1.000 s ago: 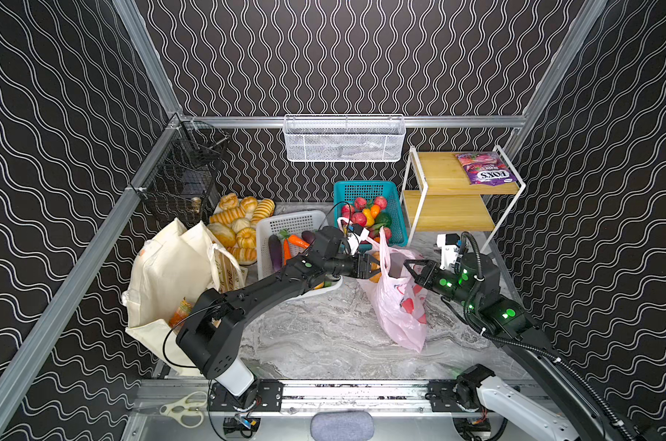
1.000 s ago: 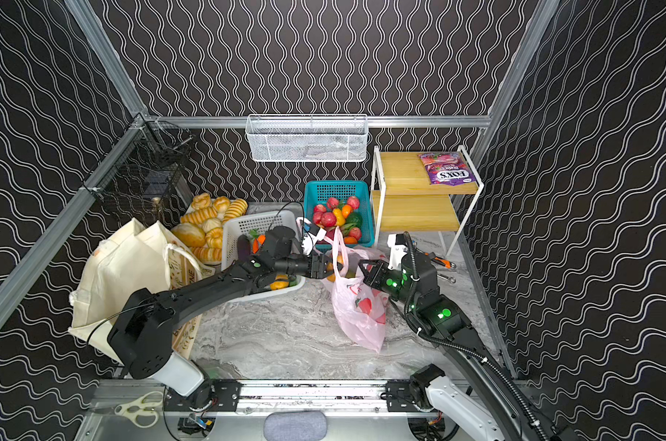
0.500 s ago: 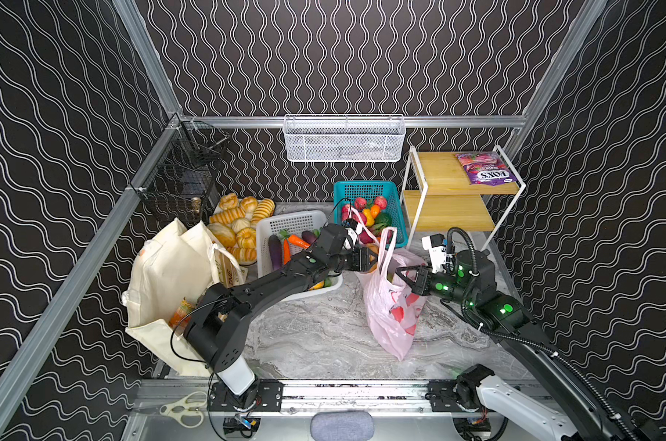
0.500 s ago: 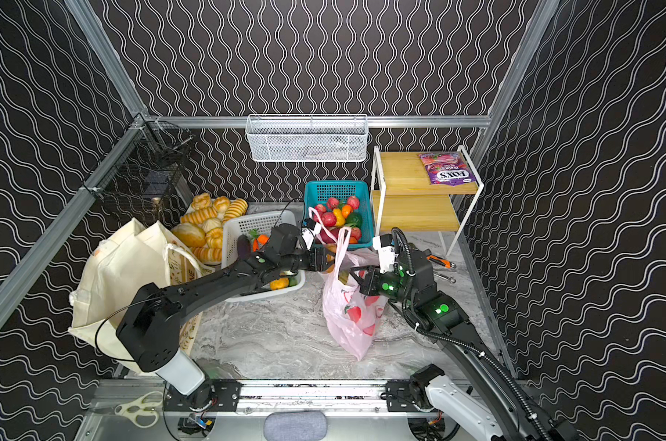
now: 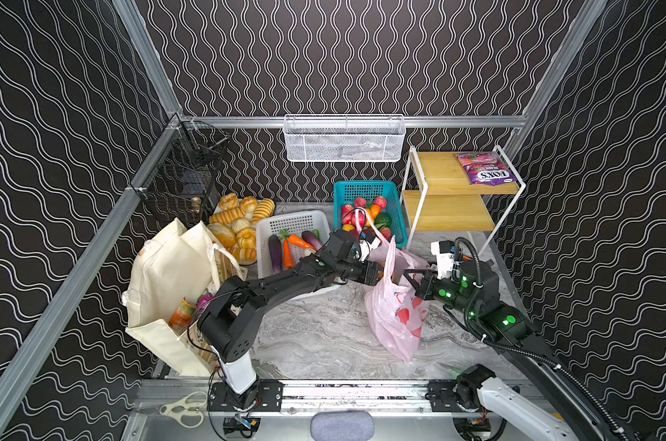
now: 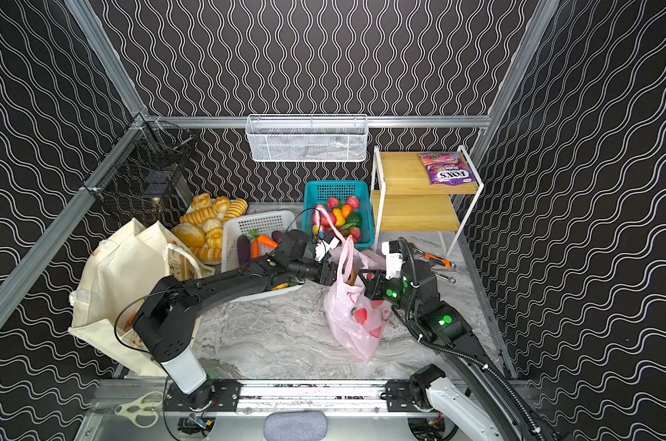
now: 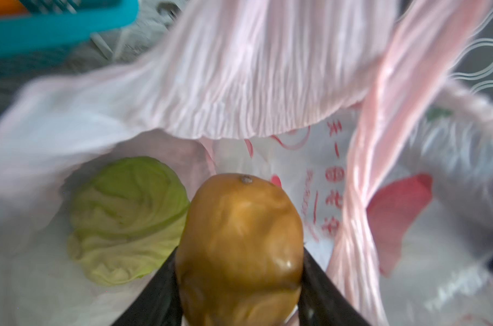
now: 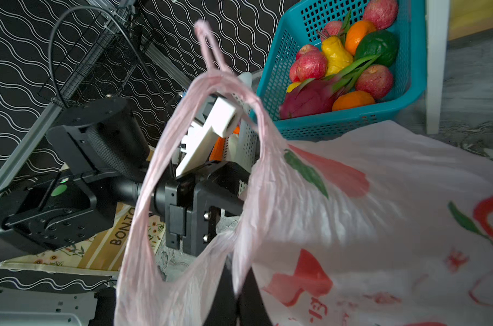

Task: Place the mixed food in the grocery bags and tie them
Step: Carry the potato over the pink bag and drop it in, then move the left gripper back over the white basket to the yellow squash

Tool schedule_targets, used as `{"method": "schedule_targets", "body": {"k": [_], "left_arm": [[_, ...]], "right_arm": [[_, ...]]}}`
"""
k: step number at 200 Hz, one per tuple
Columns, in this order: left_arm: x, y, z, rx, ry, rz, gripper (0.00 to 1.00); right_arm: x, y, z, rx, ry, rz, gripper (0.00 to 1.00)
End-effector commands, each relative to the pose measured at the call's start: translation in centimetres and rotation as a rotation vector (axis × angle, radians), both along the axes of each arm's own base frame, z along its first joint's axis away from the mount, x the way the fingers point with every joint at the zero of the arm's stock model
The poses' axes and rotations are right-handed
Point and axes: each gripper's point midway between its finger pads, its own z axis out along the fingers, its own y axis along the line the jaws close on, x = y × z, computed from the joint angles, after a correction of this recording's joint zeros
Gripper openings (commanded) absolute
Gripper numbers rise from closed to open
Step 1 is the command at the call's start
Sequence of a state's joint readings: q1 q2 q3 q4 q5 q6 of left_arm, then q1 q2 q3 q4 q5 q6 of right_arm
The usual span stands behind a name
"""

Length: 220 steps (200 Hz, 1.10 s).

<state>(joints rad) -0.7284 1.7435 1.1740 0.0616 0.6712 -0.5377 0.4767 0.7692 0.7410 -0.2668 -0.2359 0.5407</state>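
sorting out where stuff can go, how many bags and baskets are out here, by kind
bags: 2 (cloth bag, pink plastic bag)
plastic baskets: 2 (white basket, teal basket)
wire baskets: 2 (white hanging basket, black wire basket)
total: 6

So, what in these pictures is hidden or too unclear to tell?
- Top views: the pink bag's wall hides its contents and the left gripper's tips.
- Left wrist view: the potato hides whatever lies beneath it; the bag's print is blurred.
- Right wrist view: plastic and the bottom edge hide the right gripper's tips.
- Canvas tote, top views: the left arm covers part of its contents.
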Motion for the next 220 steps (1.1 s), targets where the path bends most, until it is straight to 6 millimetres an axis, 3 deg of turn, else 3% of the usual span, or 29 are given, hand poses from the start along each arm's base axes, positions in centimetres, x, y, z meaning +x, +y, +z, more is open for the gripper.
{"method": "schedule_targets", "body": {"k": [1,85,112,159,220], "left_arm": [[-2.3,-0.7,1.0,-0.030,-0.020,-0.140,0.60],[-0.2,-1.3,3.0,-0.010,-0.130,-0.025,0.86],[-0.3,-1.0,4.3,-0.013,-0.168,-0.005,0.88],[-0.4,2.3,7.8,0.003,-0.310,0.115,0.87],[-1.7,7.6,9.4,0.072,-0.450,0.239,0.87]], "right_arm": [[0.8,-0.6,0.8,0.010,-0.054,-0.050,0.00],[0.9,-2.3,-0.1,-0.002,-0.081,-0.140,0.00],[1.0,-3.0,-0.6,-0.005,-0.068,-0.182,0.00],[2.1,-6.3,-3.1,-0.059,0.054,-0.406,0.00],[2.4,-6.3,-2.9,0.014,0.070,-0.438,0.00]]}}
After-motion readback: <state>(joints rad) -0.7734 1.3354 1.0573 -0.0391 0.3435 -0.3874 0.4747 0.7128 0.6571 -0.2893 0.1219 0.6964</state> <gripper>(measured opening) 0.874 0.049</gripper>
